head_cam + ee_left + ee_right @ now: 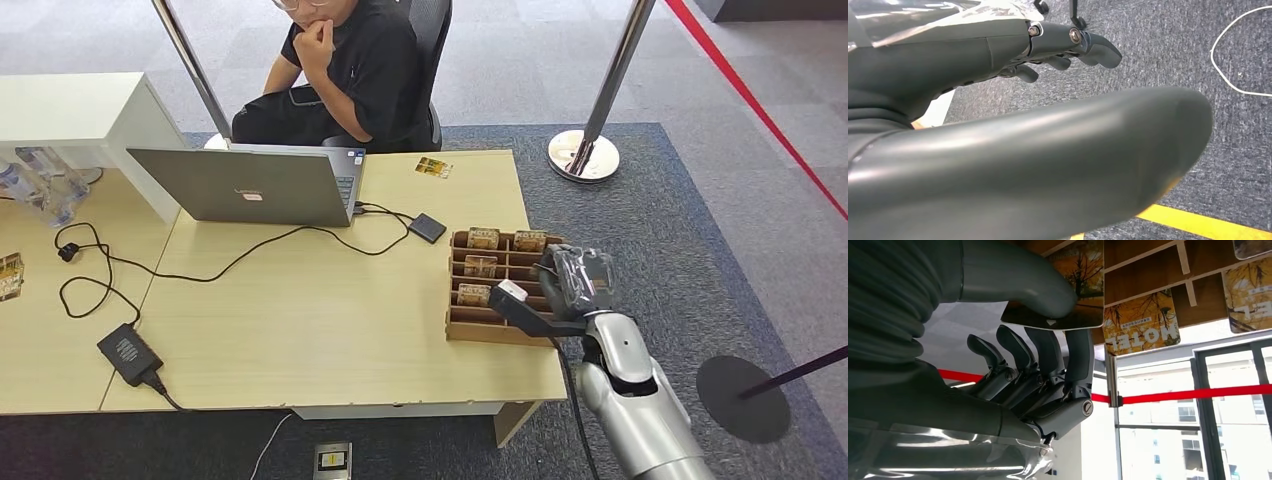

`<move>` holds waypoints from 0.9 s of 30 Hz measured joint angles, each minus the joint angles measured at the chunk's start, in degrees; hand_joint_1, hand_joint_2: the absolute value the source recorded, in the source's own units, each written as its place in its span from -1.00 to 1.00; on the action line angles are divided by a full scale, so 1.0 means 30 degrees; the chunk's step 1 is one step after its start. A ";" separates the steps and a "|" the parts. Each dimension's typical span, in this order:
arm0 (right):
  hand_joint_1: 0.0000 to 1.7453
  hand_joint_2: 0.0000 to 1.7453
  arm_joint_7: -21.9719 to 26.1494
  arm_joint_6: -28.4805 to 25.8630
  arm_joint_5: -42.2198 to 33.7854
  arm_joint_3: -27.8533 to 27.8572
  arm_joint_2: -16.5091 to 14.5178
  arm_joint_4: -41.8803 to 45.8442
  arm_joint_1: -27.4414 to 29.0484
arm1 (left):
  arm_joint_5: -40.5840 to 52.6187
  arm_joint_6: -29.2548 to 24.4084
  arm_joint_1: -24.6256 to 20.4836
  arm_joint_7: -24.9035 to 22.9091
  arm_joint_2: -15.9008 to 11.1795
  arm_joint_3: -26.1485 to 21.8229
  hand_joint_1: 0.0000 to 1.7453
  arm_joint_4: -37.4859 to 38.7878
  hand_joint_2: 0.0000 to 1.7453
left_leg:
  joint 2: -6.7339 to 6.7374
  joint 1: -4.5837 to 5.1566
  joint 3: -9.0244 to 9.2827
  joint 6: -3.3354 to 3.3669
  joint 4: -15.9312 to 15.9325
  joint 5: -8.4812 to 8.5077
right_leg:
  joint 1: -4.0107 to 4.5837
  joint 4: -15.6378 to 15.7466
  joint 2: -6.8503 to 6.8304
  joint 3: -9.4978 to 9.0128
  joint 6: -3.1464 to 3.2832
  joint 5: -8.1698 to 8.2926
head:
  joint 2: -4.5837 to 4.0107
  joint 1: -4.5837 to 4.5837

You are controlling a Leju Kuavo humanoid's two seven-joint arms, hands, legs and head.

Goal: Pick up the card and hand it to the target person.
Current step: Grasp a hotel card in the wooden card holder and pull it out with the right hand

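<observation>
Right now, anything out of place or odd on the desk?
One card lies loose on the far desk edge near the person, away from the wooden card rack. The right robot hand pinches a card at the rack. Cables sprawl untidily; nothing spilled or damaged.
</observation>
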State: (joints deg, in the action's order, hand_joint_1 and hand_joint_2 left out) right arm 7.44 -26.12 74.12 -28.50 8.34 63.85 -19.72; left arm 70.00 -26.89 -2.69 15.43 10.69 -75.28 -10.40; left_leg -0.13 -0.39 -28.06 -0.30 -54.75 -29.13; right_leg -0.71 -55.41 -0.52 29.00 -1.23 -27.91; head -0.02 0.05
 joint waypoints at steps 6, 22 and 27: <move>0.78 1.00 0.0834 0.0470 -0.0836 0.0064 0.0278 0.1046 0.0306 | 0.0015 -0.0004 -0.0007 -0.0140 0.0000 0.0000 -1.00 0.0000 -1.00 | 0.0001 0.0000 0.0001 -0.0001 0.0000 0.0000 | 0.0000 -0.0001 0.0000 0.0001 0.0000 0.0000 | 0.0000 0.0000; 0.71 1.00 0.3086 0.1707 -0.3732 0.0228 0.0856 0.3157 0.0513 | 0.0117 -0.0005 -0.0019 -0.0351 0.0000 0.0000 -1.00 0.0000 -1.00 | 0.0000 0.0000 0.0000 0.0000 0.0000 0.0001 | 0.0000 0.0000 0.0000 -0.0002 0.0000 0.0001 | 0.0000 0.0002; 0.66 1.00 0.3472 0.1791 -0.4071 0.0248 0.0976 0.3265 0.0216 | 0.0184 -0.0020 -0.0031 -0.0408 0.0000 0.0000 -1.00 0.0000 -1.00 | 0.0001 0.0000 -0.0001 0.0000 0.0000 0.0001 | 0.0000 -0.0002 0.0000 -0.0003 0.0000 0.0001 | 0.0000 0.0002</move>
State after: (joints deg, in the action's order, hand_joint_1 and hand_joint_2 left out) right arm 17.86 -20.75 61.90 -27.76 11.27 73.64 -19.07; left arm 70.55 -26.95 -2.79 14.21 10.69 -75.28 -10.40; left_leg -0.12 -0.39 -28.06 -0.30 -54.75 -29.12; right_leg -0.71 -55.42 -0.52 29.00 -1.23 -27.90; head -0.02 0.06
